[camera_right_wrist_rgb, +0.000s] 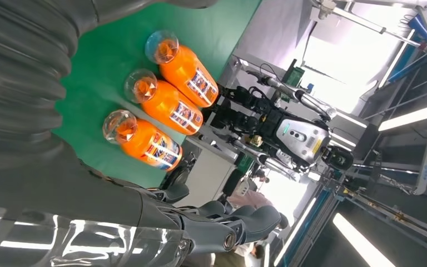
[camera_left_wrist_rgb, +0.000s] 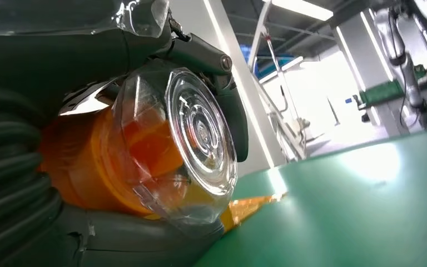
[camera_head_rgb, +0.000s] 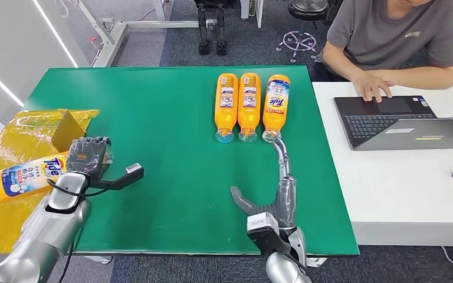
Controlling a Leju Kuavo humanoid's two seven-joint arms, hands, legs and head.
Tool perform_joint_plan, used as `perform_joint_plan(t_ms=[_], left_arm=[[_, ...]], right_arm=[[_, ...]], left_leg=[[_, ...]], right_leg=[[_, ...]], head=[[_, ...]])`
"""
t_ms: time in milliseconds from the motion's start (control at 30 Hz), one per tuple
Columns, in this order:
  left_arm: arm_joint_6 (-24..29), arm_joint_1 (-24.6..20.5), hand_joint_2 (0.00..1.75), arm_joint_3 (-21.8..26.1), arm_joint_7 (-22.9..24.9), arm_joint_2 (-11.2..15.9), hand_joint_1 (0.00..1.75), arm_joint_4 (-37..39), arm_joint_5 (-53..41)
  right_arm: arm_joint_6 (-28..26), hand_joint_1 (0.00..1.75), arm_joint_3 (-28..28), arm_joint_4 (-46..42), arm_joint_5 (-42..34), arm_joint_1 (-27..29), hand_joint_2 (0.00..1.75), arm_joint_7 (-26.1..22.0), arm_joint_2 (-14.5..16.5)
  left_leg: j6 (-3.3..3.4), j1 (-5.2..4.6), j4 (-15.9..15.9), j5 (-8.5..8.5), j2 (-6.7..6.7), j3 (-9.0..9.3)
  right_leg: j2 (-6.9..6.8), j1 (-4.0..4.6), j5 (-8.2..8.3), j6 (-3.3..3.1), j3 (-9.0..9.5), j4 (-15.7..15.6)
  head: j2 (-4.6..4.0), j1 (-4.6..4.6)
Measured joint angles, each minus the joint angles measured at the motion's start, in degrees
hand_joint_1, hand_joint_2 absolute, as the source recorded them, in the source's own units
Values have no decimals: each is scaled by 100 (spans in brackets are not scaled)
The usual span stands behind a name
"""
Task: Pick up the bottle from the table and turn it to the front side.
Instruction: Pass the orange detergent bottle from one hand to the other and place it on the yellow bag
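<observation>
We are gripping the Tide bottle (camera_head_rgb: 26, 175) in our left hand (camera_head_rgb: 88, 155) at the near left; our right hand (camera_head_rgb: 271, 200) is hovering, fingers spread, holding nothing.

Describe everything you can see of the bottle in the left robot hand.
The bottle is orange plastic with a blue and white Tide label facing up and a clear cap. It lies on its side at the left end of the table, its body over yellow sheeting and its cap end toward the green mat. The left robot hand grips its cap end, dark fingers wrapped around the neck, with the cap poking out past them in the left wrist view.
</observation>
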Motion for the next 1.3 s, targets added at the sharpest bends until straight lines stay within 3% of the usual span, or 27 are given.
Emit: perform_joint_plan(t_ms=[167,400,933,967,1033,1067,1100,1167,1300], left_arm=[[-53,-154,175,-2,-122,-14,175,472,-2],[-158,-273,175,-3,-735,-31,175,1002,126],[-172,-285,175,-4,-1290,-254,175,1319,351],[-173,-291,175,-4,-1311,-269,157,1330,368],[-163,-303,175,-4,-1333,-285,92,1355,417],[-147,-306,175,-4,-1334,-287,48,1367,443],[-127,-307,175,-4,-1334,-285,22,1379,467],[-80,-304,175,-4,-1331,-268,0,1403,495],[4,-297,175,-4,-1314,-197,0,1421,544]], right_arm=[[1,0,-17,-97,32,58,175,15,1],[104,0,-119,-270,211,142,175,128,49],[285,0,-282,-420,303,223,175,111,130],[299,0,-282,-406,256,219,175,73,130],[304,0,-282,-347,120,203,175,-40,129],[302,0,-282,-304,52,192,175,-101,129],[297,0,-282,-256,-9,180,175,-152,130],[288,0,-282,-171,-87,161,175,-222,130],[280,0,-281,-48,-187,142,175,-295,129]], left_leg=[[0,0,0,0,0,0],[0,0,0,0,0,0],[0,0,0,0,-1,0],[0,0,0,0,-1,0],[0,0,0,0,-1,-1],[0,0,0,0,-1,-1],[0,0,0,0,-1,-1],[0,1,-1,0,-1,-1],[0,1,-2,0,-1,-1]], right_leg=[[0,0,0,0,0,0],[0,0,0,-1,0,0],[-1,0,1,-1,1,0],[-1,0,1,-1,1,0],[-1,0,1,-1,1,0],[-1,0,1,-1,1,1],[-1,0,1,-1,1,1],[-2,0,0,-1,1,2],[-2,0,0,-2,2,3]], head=[[0,-1],[0,-1],[0,-1],[0,0],[0,-1],[0,-1],[0,-1],[0,-1],[0,-1]])
